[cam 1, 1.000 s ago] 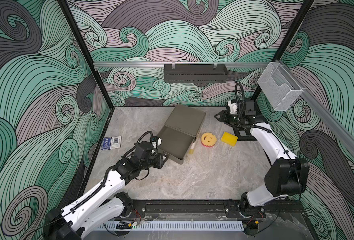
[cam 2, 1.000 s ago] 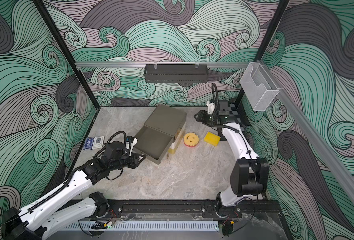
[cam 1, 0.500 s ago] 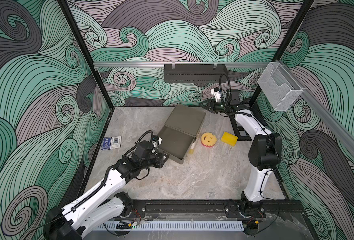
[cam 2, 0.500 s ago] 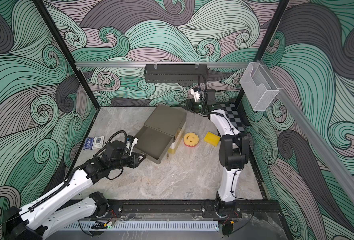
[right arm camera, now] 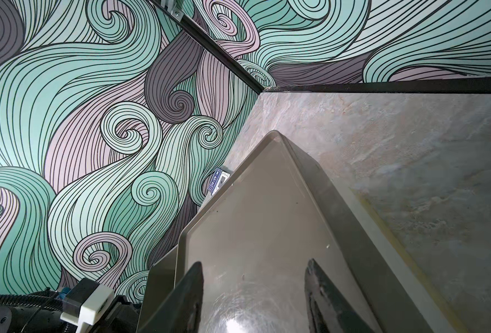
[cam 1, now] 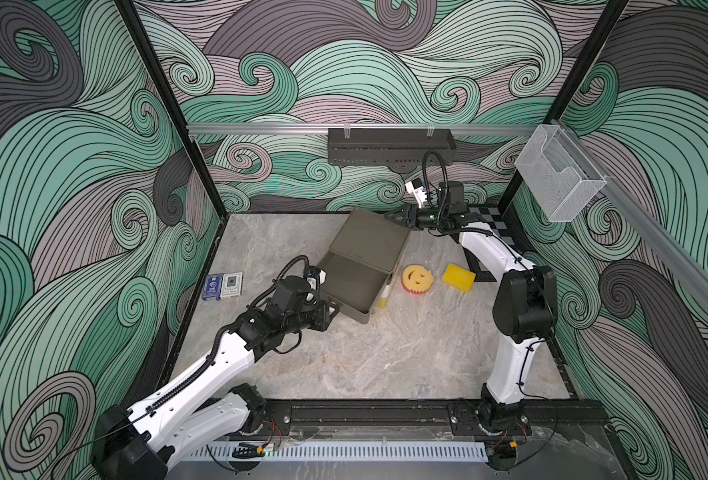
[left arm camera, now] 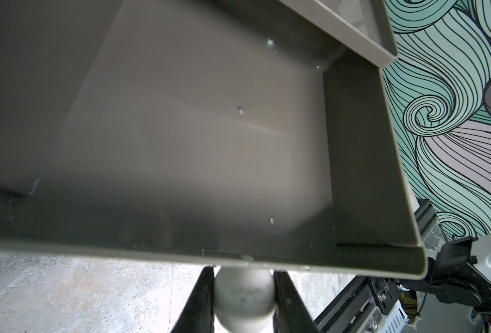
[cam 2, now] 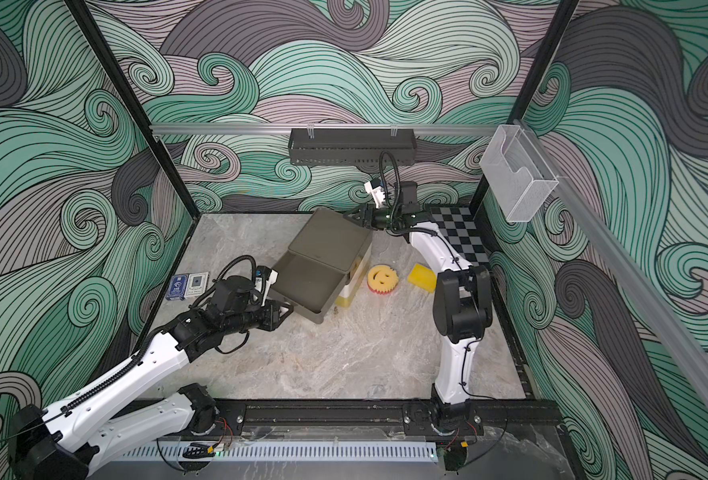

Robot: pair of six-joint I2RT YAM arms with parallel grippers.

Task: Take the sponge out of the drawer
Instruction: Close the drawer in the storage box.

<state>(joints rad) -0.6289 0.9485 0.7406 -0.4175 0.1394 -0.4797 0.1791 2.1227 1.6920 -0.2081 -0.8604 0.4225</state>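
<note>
Sponge [cam 1: 417, 279] is judged light and soft; its rim is best pinched gently. Knob [left arm camera: 244, 299] is clamped by left gripper [left arm camera: 242, 288]; right gripper [right arm camera: 252, 263] fingers [right arm camera: 191, 297] are seen apart.

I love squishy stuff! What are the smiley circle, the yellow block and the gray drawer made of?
Smiley circle: looks like soft foam sponge, matte yellow over a red layer, with a scalloped edge. Yellow block: probably foam too, dull with a rounded side. Gray drawer: likely hard plastic or painted metal, with smooth thin walls and a faint sheen.
</note>
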